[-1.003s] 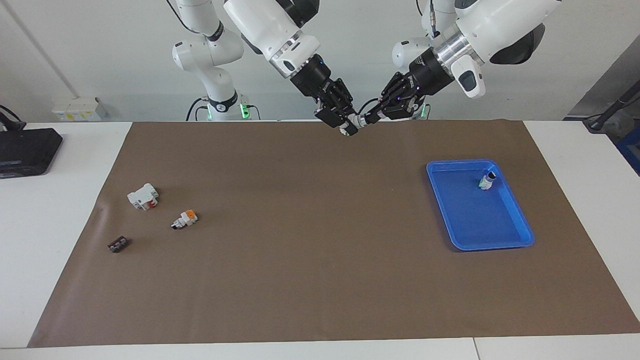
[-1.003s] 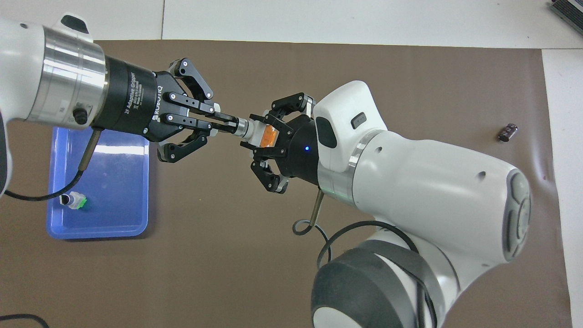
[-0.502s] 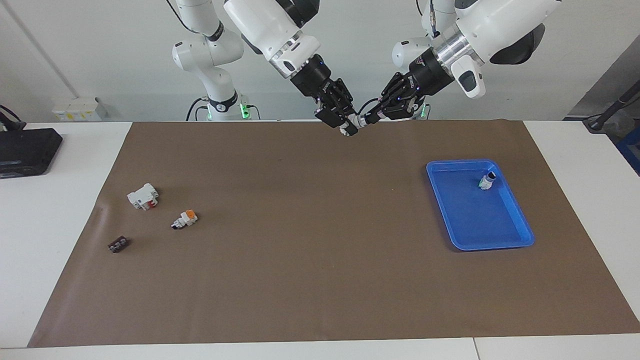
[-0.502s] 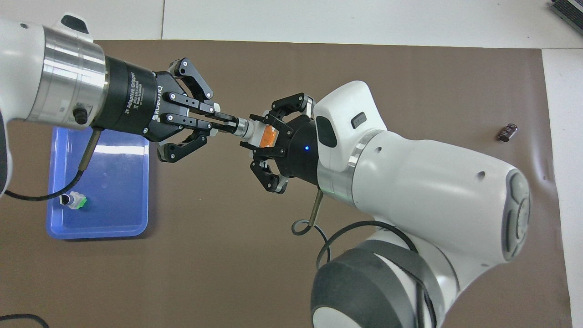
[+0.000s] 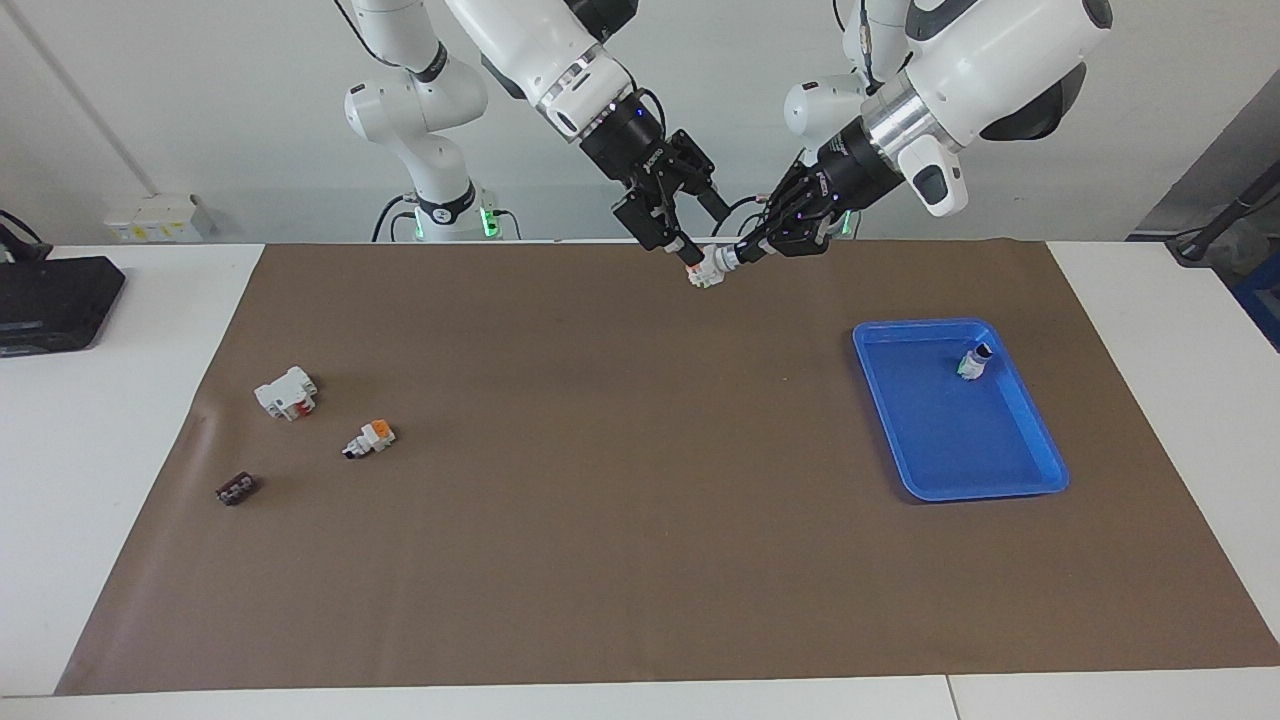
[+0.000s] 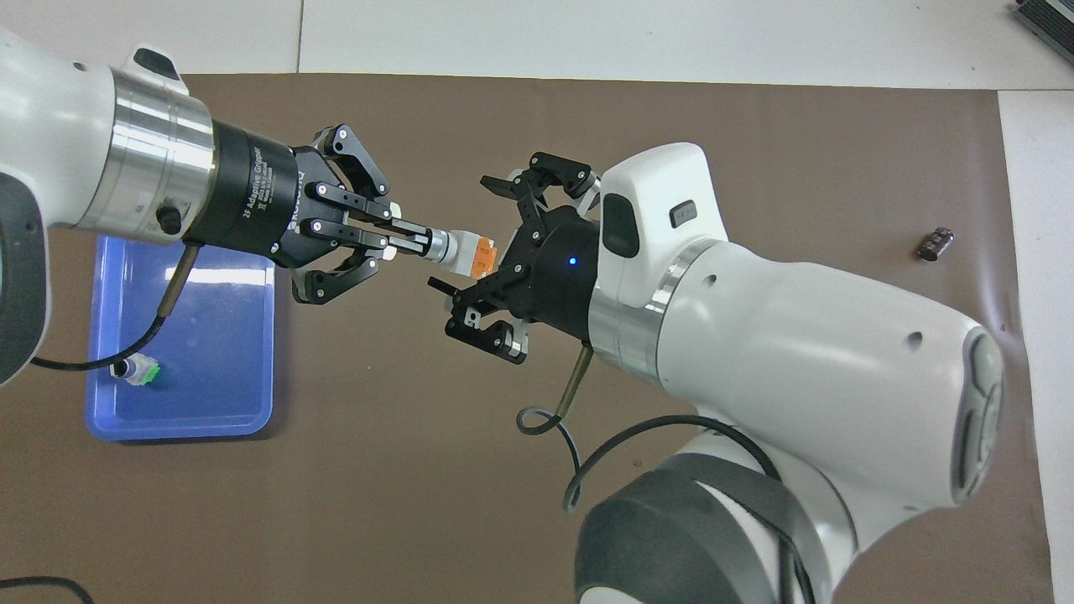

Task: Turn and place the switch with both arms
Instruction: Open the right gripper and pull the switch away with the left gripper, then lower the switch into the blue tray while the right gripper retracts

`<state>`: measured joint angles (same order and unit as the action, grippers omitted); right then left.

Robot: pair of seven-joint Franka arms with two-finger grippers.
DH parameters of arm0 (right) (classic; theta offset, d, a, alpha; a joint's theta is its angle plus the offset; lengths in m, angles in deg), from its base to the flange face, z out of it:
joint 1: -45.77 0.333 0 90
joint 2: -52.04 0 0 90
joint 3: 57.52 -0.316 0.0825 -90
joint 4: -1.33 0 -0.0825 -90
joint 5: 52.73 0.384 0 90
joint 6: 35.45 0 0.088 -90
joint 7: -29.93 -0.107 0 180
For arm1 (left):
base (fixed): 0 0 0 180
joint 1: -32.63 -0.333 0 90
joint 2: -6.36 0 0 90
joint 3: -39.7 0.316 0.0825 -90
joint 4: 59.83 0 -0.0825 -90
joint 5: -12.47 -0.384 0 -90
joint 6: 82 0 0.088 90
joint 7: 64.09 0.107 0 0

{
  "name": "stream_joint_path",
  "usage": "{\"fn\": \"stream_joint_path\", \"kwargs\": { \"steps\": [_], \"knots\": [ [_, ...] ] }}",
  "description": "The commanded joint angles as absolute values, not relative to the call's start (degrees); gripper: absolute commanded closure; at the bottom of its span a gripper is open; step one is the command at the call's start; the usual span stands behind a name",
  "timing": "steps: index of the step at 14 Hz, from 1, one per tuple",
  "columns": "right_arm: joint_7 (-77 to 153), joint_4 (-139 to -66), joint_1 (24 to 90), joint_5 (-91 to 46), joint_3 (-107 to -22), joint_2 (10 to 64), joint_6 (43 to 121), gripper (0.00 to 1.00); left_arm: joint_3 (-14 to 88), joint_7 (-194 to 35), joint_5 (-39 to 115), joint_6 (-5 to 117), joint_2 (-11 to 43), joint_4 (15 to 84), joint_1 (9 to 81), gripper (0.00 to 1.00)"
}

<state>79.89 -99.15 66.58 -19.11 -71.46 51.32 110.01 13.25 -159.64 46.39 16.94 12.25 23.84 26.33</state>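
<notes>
My left fingers (image 6: 409, 241) pinch the silver round end of the small white plastic switch with the orange face (image 6: 470, 254), held in the air above the brown-papered worktop (image 5: 600, 500). My right fingers (image 6: 491, 252) stand spread wide around it, empty. Handover looks done; next I carry it to the blue plastic tray (image 5: 1040, 470) at four o'clock in the facing view.

Lighting: we found it bright, even, from above. Shadows: soft, short beside blue tray (image 5: 1040, 440). Glare: we noted white patch on tray floor, sheen on right arm (image 6: 839, 352). Focus: sharp.
</notes>
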Motion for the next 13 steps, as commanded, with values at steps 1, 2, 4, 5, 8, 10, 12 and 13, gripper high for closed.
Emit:
{"fn": "stream_joint_path", "kwargs": {
  "steps": [1, 2, 4, 5, 8, 10, 12, 13],
  "knots": [
    [79.1, -99.5, 66.4, -20.2, -71.5, 51.5, 110.8, 0.0, 13.7, -158.6, 43.7, 19.9, 8.5, 29.0, 26.1, 1.0],
    [79.8, -99.5, 65.9, -20.2, -71.5, 51.6, 110.3, 0.0, 13.6, -157.4, 41.7, 21.7, 7.7, 31.3, 25.6, 1.0],
    [80.0, -100.1, 65.1, -20.2, -71.0, 51.8, 108.4, 0.0, 13.7, -152.5, 40.9, 25.2, 4.9, 36.7, 24.4, 1.0],
    [80.0, -100.0, 63.4, -20.2, -71.0, 51.8, 106.4, 0.0, 13.6, -149.3, 40.9, 25.9, 3.5, 39.4, 22.6, 1.0],
    [80.0, -100.0, 56.9, -20.4, -70.9, 52.0, 99.9, 0.0, 13.7, -138.0, 40.9, 26.5, 0.3, 45.5, 17.7, 1.0],
    [79.9, -100.1, 53.3, -24.6, -70.9, 51.9, 98.3, 0.0, 13.7, -128.0, 40.7, 26.5, -1.8, 49.1, 14.1, 1.0],
    [79.9, -100.1, 50.7, -31.9, -70.9, 51.8, 97.7, 0.0, 13.7, -118.1, 38.2, 26.4, -3.7, 52.4, 10.8, 1.0],
    [79.9, -100.1, 49.1, -34.9, -70.9, 51.8, 97.0, 0.0, 13.7, -113.6, 36.4, 26.4, -4.2, 53.5, 9.5, 1.0]
  ]
}}
